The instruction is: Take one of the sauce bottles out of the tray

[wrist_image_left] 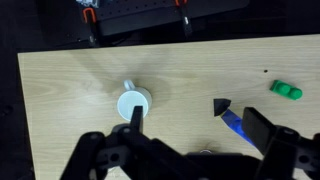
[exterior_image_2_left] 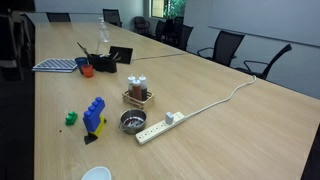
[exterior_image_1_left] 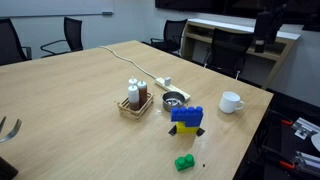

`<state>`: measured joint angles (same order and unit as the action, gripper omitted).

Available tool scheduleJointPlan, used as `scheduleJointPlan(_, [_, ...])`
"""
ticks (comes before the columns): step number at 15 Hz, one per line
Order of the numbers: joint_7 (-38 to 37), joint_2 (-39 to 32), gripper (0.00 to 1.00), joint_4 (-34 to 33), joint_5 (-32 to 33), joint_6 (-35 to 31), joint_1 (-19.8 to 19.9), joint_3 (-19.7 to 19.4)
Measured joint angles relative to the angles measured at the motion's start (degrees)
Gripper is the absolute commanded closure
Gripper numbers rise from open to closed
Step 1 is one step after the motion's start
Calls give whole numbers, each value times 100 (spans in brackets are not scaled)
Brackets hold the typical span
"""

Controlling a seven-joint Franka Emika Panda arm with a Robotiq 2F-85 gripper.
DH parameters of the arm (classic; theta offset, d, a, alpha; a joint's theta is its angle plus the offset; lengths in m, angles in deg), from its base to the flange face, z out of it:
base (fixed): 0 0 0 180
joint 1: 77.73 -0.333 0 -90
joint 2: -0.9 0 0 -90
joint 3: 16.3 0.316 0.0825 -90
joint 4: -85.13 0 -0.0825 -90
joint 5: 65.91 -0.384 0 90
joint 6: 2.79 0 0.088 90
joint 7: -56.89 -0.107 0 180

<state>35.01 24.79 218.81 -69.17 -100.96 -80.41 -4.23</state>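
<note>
The small wooden tray [exterior_image_1_left: 135, 107] stands mid-table and holds three bottles. The sauce bottle [exterior_image_1_left: 132, 93] with the whitish cap and pale top stands beside a darker red-brown bottle [exterior_image_1_left: 143, 95]. The tray also shows in an exterior view [exterior_image_2_left: 137, 98] with all three bottles upright in it. My gripper [wrist_image_left: 200, 125] is open and empty, high above the table near the white mug [wrist_image_left: 133, 103]. It appears as a dark shape at the upper right in an exterior view [exterior_image_1_left: 265, 38], well away from the tray. The tray is out of the wrist view.
A round metal bowl [exterior_image_1_left: 173, 99] and a white power strip [exterior_image_1_left: 165, 83] lie next to the tray. A white mug [exterior_image_1_left: 231, 102], a blue and yellow block figure [exterior_image_1_left: 186, 120] and a green brick [exterior_image_1_left: 184, 162] stand nearer the table edge. Office chairs ring the table.
</note>
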Motion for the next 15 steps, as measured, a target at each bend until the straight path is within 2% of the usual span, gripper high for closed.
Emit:
scheduleJointPlan(5, [-26, -108, 0, -40, -35, -116, -7, -1])
scheduleJointPlan(9, [-399, -864, 0, -439, -332, -722, -19, 0])
scheduleJointPlan(11, [-826, -1395, 0, -772, -466, -1087, -49, 1])
scheduleJointPlan(15, [-2255, -2526, 0, -1617, -464, -1660, -269, 6])
